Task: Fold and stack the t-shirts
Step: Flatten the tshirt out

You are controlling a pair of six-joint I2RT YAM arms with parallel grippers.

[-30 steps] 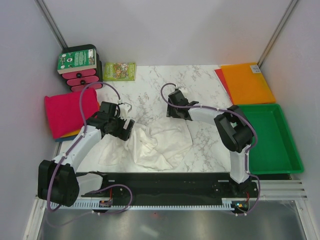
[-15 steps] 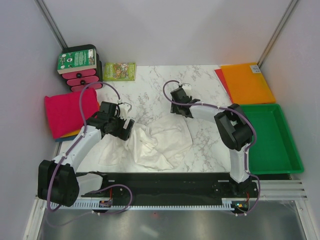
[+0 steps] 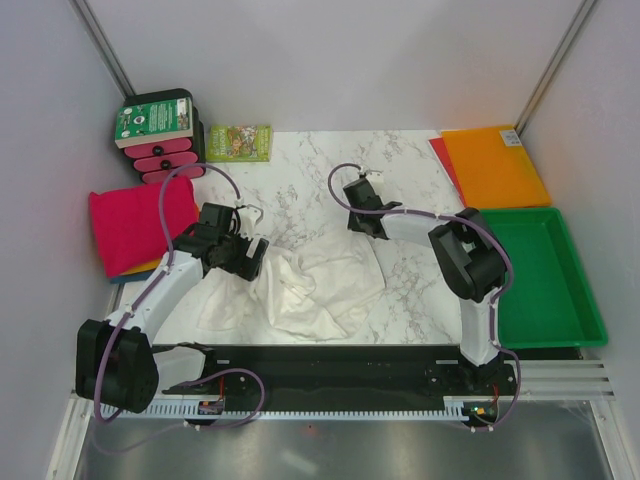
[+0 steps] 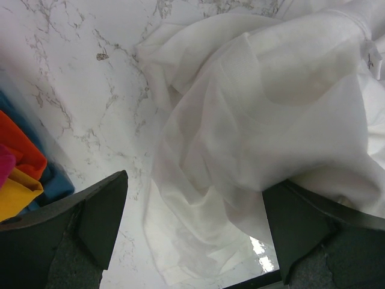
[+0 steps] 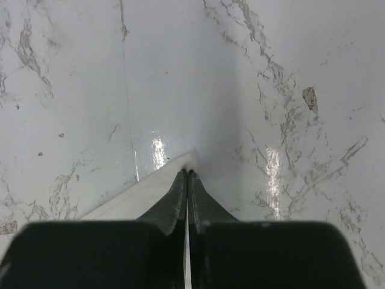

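White t-shirt [image 3: 320, 285] unfolded; pink-topped pile [image 3: 135, 225] sits at 9 o'clock.
The shirt lies crumpled on the bench [image 3: 300, 165] toward 6 o'clock. Left end effector [image 4: 192, 198] hangs wide open over it. Right end effector [image 5: 188, 174] is closed at its 1 o'clock edge; pinch uncertain.

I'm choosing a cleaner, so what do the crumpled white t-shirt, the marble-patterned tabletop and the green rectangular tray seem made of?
Crumpled white t-shirt: thin soft cloth, matte; it wrinkles and lets light through.
Marble-patterned tabletop: hard and glossy, with bright glints; stone or printed laminate, hard to tell.
Green rectangular tray: likely moulded plastic, smooth, evenly coloured.
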